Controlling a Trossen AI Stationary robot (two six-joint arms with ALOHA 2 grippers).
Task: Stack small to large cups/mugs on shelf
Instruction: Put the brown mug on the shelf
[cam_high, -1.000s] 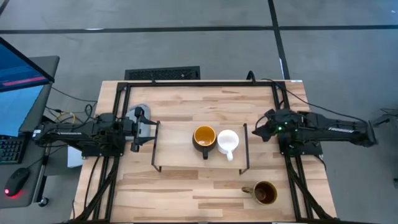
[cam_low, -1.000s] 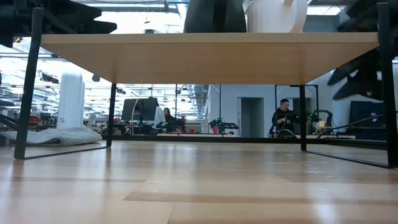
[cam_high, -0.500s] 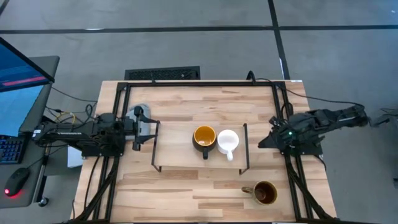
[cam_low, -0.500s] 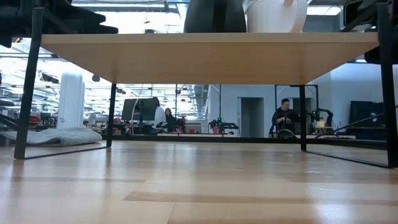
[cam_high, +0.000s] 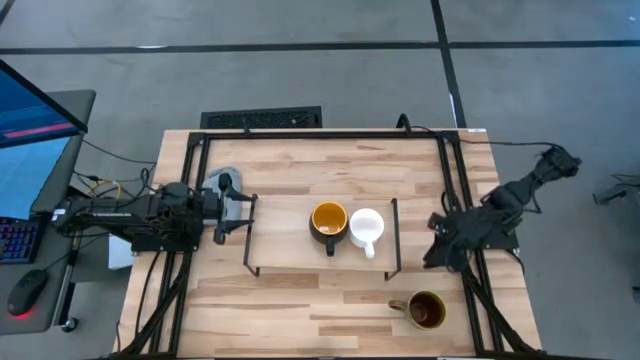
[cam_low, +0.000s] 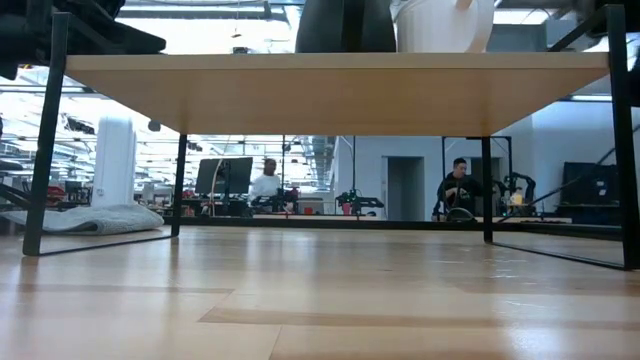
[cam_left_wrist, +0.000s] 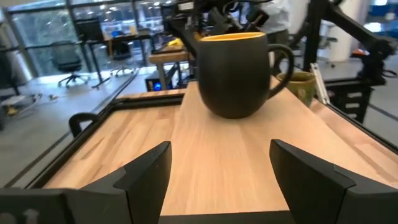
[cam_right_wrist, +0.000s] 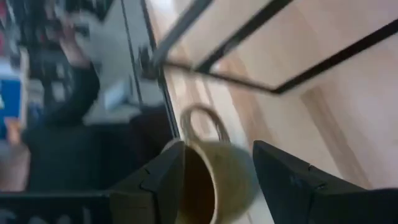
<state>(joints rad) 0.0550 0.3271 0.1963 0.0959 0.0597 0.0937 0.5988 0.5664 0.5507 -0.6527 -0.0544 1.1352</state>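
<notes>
Olive-brown mug on tabletop, just below right end effector, fingers spread, unladen, nothing touching

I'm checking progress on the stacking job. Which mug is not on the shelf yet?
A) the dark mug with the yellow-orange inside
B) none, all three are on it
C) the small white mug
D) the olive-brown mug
D: the olive-brown mug stands on the tabletop beyond the shelf, near the right hand, while the white mug and the dark mug sit side by side on the shelf.
</notes>
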